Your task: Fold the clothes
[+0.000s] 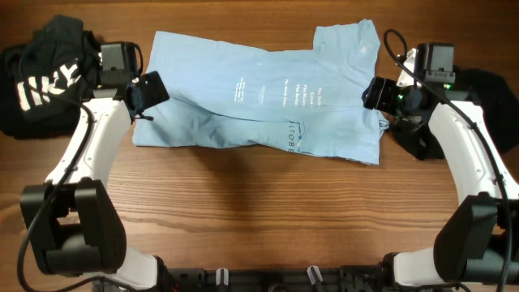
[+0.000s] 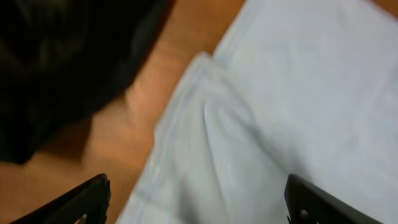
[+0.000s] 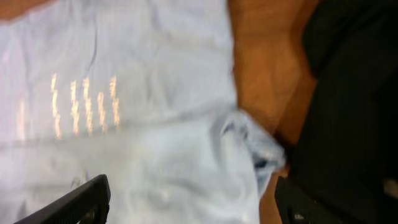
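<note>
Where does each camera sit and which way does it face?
Overhead: above the wooden table, looking down; left gripper and right gripper flank the light blue printed T-shirt.
Left wrist: looks down at the shirt's edge and the black white-lettered garment; own open fingers show.
Right wrist: looks down at the shirt's other edge and a black garment; own open fingers show.
Shared: all three see the shirt.

Wooden table (image 1: 259, 211) — light-blue shirt (image 1: 259, 93), black garments (image 1: 40, 77) either side

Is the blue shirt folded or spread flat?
Partly folded: the shirt lies in overlapping layers, their edges crossing its middle.
</note>
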Motion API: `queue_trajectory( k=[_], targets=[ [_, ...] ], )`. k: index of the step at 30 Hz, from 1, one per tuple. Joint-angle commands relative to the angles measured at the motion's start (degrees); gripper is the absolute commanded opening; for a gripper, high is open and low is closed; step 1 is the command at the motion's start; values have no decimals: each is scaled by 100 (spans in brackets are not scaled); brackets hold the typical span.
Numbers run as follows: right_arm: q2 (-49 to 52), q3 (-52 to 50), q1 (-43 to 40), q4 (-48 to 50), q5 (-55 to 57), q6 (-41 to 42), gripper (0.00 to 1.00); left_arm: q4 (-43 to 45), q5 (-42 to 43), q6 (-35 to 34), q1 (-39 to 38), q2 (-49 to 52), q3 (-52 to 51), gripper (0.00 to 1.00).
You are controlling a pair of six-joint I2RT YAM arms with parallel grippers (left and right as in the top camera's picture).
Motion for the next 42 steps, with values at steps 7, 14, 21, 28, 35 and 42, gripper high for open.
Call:
queue_trajectory(
  k=[7,14,21,28,35,42],
  targets=[
    [74,203,481,-1001,-503,-402,82,-1244,575,-57,-28,-170,42,83],
    [74,203,863,-1128,-442,-380,78,-1504,575,-197,-28,-170,-201,59],
    [74,199,874,-929,-369,-221,4,-1255,579,-195,-35,-151,-243,4],
    [74,197,1012,-1016,-369,-214,4,-1423,579,-197,-205,-151,-243,4],
    [74,197,1266,-979,-240,-50,4,-1502,756,-199,-424,-149,-243,4],
    [74,197,1515,-1023,232,278,4,-1604,769,-348,-610,-149,-243,4]
  ],
)
